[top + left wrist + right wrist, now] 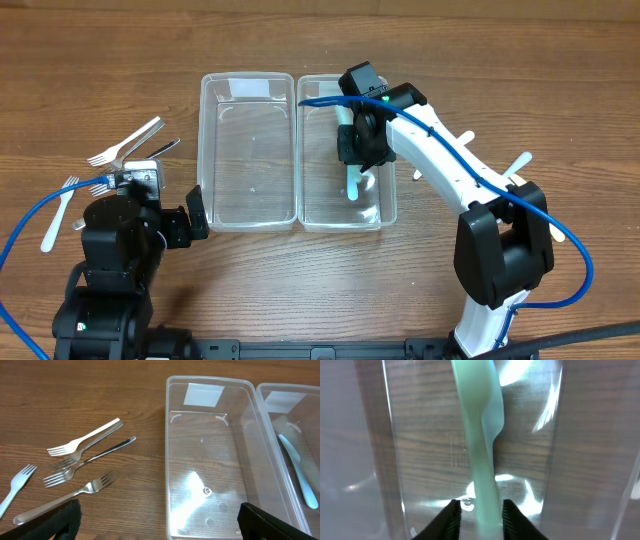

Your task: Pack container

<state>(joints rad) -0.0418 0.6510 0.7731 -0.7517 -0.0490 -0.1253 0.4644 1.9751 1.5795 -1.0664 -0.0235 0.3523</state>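
Observation:
Two clear plastic containers stand side by side: the left one holds nothing, and the right one holds a pale green plastic utensil. My right gripper is down inside the right container. Its fingers straddle the utensil's handle, with a small gap on one side. My left gripper is wide open and empty, near the left container's front left corner.
Several forks, metal and white plastic, lie on the wooden table left of the containers. More white utensils lie on the right beside my right arm.

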